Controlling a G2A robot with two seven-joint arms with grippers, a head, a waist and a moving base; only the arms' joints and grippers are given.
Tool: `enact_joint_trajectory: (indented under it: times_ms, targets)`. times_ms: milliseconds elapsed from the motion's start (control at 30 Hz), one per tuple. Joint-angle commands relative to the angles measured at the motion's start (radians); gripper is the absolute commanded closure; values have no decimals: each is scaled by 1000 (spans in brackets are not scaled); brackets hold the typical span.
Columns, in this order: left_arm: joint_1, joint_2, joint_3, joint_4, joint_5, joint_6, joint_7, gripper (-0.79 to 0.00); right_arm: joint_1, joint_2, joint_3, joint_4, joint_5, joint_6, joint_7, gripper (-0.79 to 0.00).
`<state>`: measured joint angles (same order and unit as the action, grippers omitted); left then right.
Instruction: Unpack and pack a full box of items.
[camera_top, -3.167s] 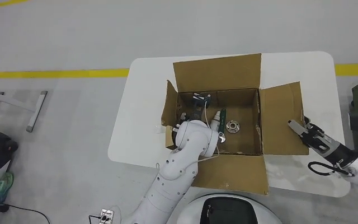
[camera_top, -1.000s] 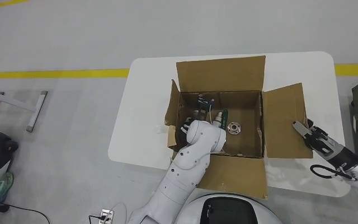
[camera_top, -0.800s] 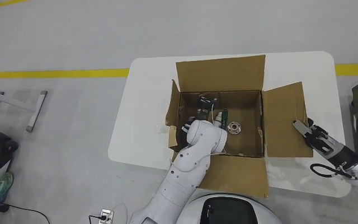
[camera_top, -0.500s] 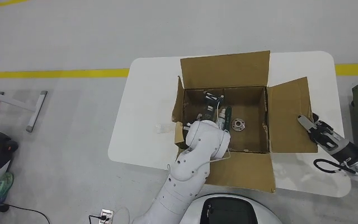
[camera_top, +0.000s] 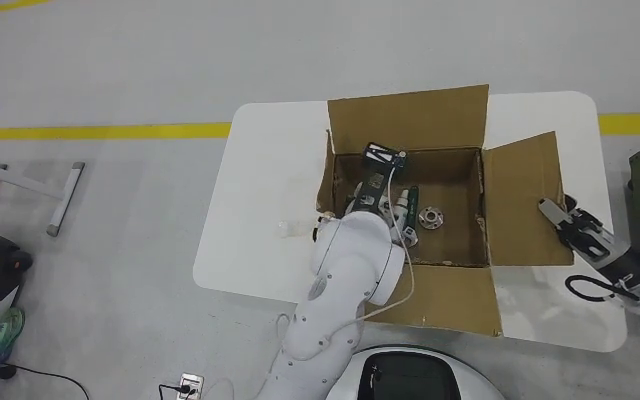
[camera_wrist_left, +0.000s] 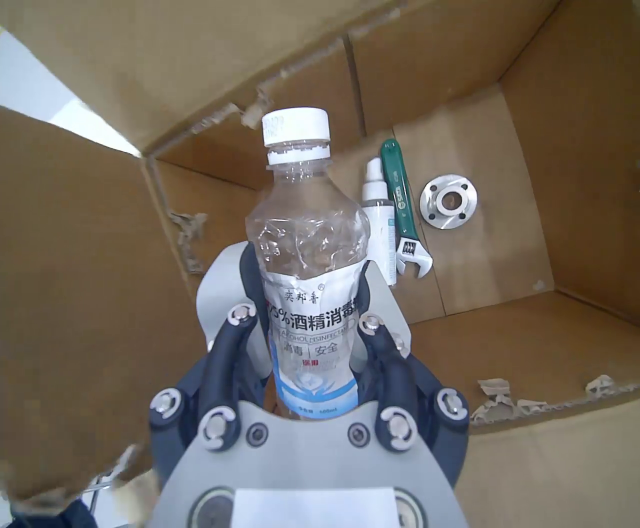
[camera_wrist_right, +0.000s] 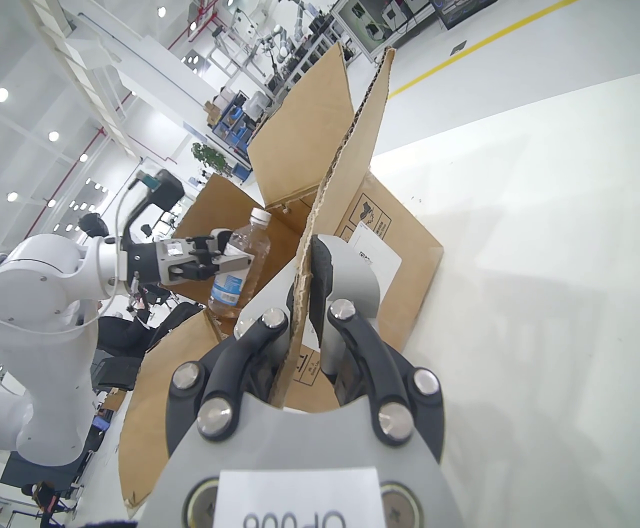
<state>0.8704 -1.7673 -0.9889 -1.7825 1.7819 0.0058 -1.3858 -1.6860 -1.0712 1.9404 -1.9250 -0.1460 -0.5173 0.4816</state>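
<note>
Bright even o/head light, ceiling lamps glare, soft shadows on table, wrist views fisheye.

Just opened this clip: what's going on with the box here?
The left gripper holds a clear bottle with a white cap by its labelled body, above the floor of the open cardboard box. The right gripper is clamped on the edge of the box's side flap. On the box floor lie a small white spray bottle, a green wrench and a round metal flange, side by side.
</note>
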Motion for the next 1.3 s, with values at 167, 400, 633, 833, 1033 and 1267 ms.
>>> enact_joint_trajectory:
  times_ms: [167, 400, 633, 833, 1033, 1267]
  targets:
    - [12, 6, -57, -103, 57, -22, 1, 0, -9, 0, -7, 7, -3, -4, -2, 0]
    - [20, 12, -124, -171, 121, -30, 5, 0, -17, 1, 4, 13, -9, -4, -7, 0]
    - [30, 17, -200, -190, 163, -26, 9, 0, -21, 1, 7, 11, -12, 0, -11, 0]
    - [35, 22, -271, -165, 195, -21, 20, 0, -26, 2, 8, 7, -16, 6, -15, 0]
    - [38, 27, -331, -134, 196, -36, 27, 0, -32, 2, 11, 8, -16, 7, -16, 0]
    - [39, 30, -365, -114, 214, -44, 30, 0, -33, 2, 5, 5, -19, 11, -15, 0]
